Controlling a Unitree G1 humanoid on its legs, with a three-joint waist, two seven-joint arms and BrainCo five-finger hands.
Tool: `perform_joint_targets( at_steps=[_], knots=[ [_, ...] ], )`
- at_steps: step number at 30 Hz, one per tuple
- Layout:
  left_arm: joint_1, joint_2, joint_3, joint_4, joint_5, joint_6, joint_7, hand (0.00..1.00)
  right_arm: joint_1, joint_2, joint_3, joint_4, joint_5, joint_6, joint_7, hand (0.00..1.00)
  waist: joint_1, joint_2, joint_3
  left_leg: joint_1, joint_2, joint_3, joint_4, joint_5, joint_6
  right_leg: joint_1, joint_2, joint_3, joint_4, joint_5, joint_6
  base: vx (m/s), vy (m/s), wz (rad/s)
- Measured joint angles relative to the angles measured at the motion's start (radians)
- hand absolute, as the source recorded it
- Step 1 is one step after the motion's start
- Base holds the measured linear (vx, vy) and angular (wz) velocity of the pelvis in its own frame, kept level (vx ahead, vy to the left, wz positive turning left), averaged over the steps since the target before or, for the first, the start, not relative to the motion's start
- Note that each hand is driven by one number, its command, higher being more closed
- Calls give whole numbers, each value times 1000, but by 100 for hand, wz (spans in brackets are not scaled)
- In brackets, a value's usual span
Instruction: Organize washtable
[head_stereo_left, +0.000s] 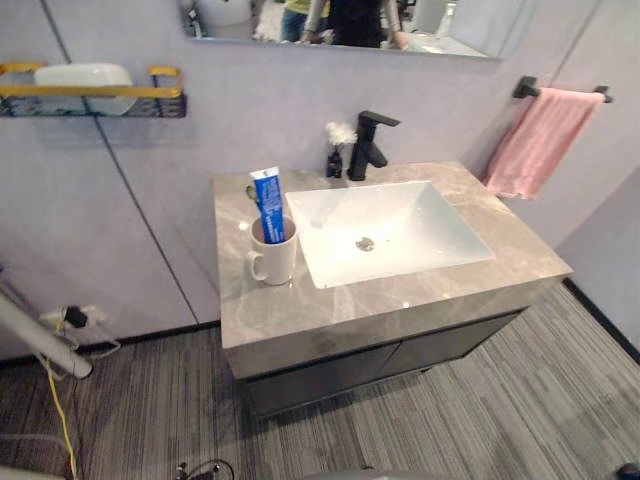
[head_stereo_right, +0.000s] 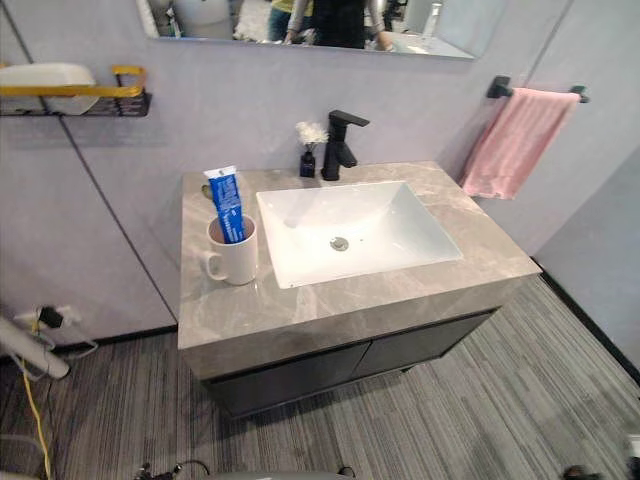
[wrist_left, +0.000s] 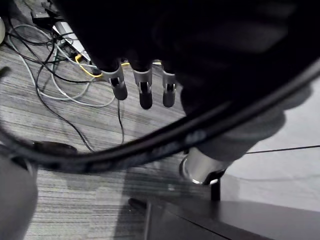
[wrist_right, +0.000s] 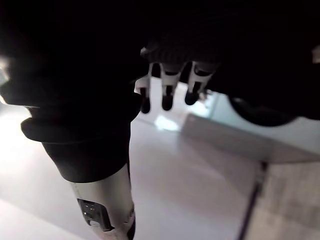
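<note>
Left of the grey marble worktop (head_stereo_left: 400, 300) hangs a wall shelf (head_stereo_left: 95, 92). Near the worktop's left edge a white mug (head_stereo_left: 272, 258) holds an upright blue toothpaste tube (head_stereo_left: 268, 203). The white sink (head_stereo_left: 385, 232) lies mid-worktop, a black faucet (head_stereo_left: 368, 145) at the back edge, a pink towel (head_stereo_left: 540, 140) on the right wall. The left hand (wrist_left: 145, 92) and right hand (wrist_right: 167, 95) hang loose-fingered, empty.

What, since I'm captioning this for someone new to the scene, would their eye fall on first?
Probably the white mug holding an upright blue toothpaste tube, on the grey stone counter left of the white sink. Next come the black faucet behind the sink and the pink towel hanging from a bar at the right.
</note>
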Motion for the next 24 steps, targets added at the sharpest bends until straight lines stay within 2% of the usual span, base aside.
perform_joint_targets(
  at_steps=[1,3,4,5,6,8,9,10,13,14,16,19,21,23,24],
  knots=[
    [-1,-6,-6,0,-6,-5,1,0,11,4,28,41,13,-2,8,0,1,1,1,10,2,4,5,-3,-2,9,0,3,3,-3,0,37,26,-12],
    [-4,-14,-40,2,-26,-15,-1,0,27,7,100,240,59,-14,66,0,6,5,3,29,6,7,20,-18,-3,31,-4,3,11,-13,-1,14,14,-2],
    [-9,-9,-54,10,-33,-23,-2,0,18,4,126,397,92,-5,128,0,18,6,3,33,4,4,20,-21,-1,38,-7,0,10,-19,1,10,14,14],
    [-24,-6,-68,33,-39,-28,-2,0,5,-1,130,562,128,14,180,0,33,15,3,29,-1,-9,17,-22,1,42,-14,-14,9,-26,0,13,11,24],
    [-27,-6,-70,41,-45,-28,-2,0,-4,-5,125,645,145,26,203,0,37,16,4,23,-4,-21,15,-23,3,42,-17,-24,8,-28,2,27,12,48],
    [-44,-6,-71,72,-63,-26,-3,0,-36,-19,89,904,262,74,281,0,51,42,8,-11,-24,-82,11,-22,7,55,-35,-78,-10,-29,8,52,27,68],
    [-43,-6,-70,73,-64,-26,-3,0,-43,-21,86,943,296,86,296,0,51,49,8,-16,-29,-98,9,-21,9,61,-40,-93,-15,-29,12,89,42,83],
    [-41,-5,-69,74,-84,-26,-2,0,-52,-25,102,994,376,96,338,0,52,60,8,-20,-40,-138,-2,-12,19,80,-50,-130,-27,-28,26,83,31,63],
    [-31,-1,-58,75,-153,-28,1,0,-80,-35,125,1009,401,93,372,0,54,68,15,-25,-49,-172,-4,-6,23,95,-58,-160,-28,-33,34,76,19,46],
    [-29,-1,-32,74,-208,-31,10,100,-97,-46,144,1014,397,85,391,0,53,63,18,-30,-51,-193,-4,-6,23,111,-61,-184,-35,-35,36,76,11,43],
    [-29,1,-7,57,-264,-35,25,100,-130,-52,177,1015,390,82,398,0,55,53,22,-35,-52,-205,-3,-6,23,118,-60,-201,-43,-35,36,55,0,31],
    [-20,1,47,-74,-367,-53,51,100,-204,-59,248,1003,364,72,410,0,61,36,48,-37,-53,-227,0,-6,23,130,-61,-227,-46,-36,34,26,-2,24],
    [-10,1,84,-260,-416,-66,89,100,-225,-62,297,995,330,63,409,0,83,17,49,-39,-56,-247,3,-6,23,141,-65,-257,-44,-38,30,36,4,27],
    [-2,-4,99,-417,-416,-75,116,100,-226,-63,317,994,310,60,409,0,98,15,48,-55,-63,-265,14,-7,24,149,-72,-276,-38,-43,34,-11,15,40],
    [-6,-17,114,-605,-405,-93,150,100,-225,-64,324,997,306,57,409,0,107,15,49,-80,-75,-293,32,-14,32,148,-89,-304,-21,-63,49,-8,17,60]
  ],
)
